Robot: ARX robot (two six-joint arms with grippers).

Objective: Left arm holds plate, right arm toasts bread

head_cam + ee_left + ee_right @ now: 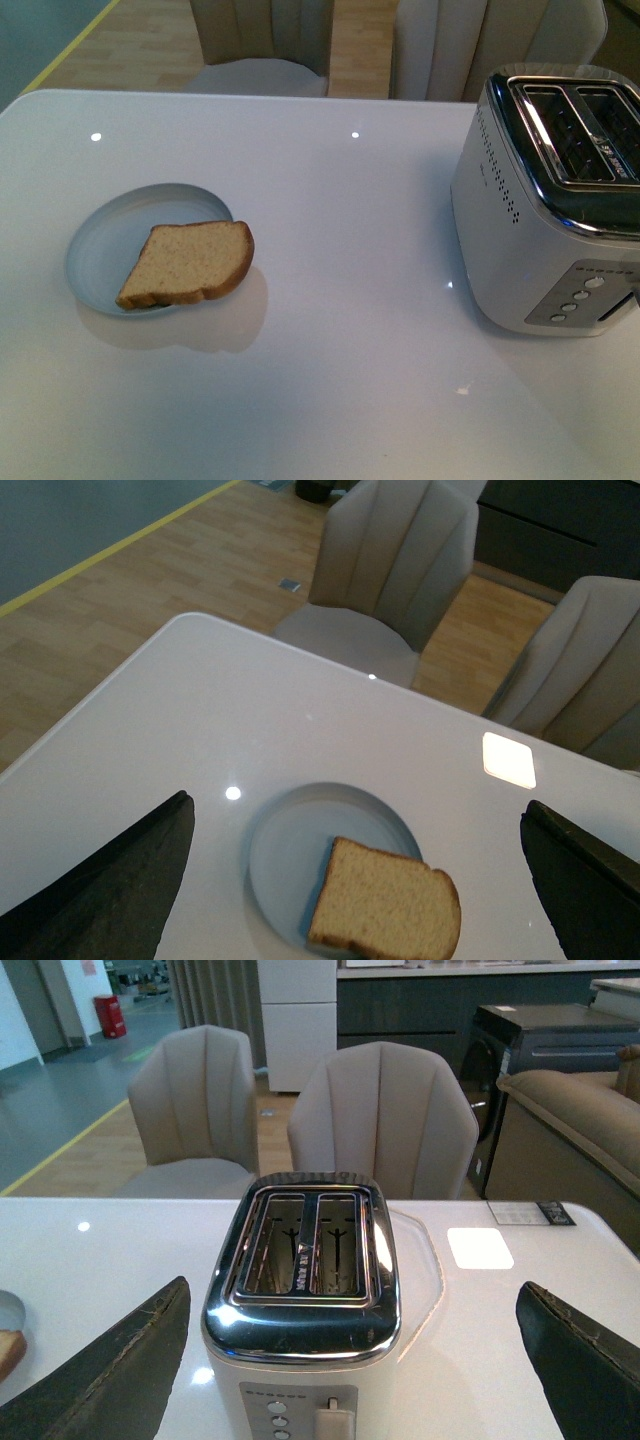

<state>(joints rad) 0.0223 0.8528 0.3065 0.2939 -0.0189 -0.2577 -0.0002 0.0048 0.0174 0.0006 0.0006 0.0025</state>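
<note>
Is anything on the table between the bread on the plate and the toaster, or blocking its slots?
Nothing visible. Only bare table lies between the bread on the plate and the toaster. In the right wrist view both slots look empty and uncovered.

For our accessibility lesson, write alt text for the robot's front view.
A light brown wholemeal bread slice lies on a round pale blue plate, its domed end overhanging the rim, on a white table; a white and chrome two-slot toaster stands at right.
</note>
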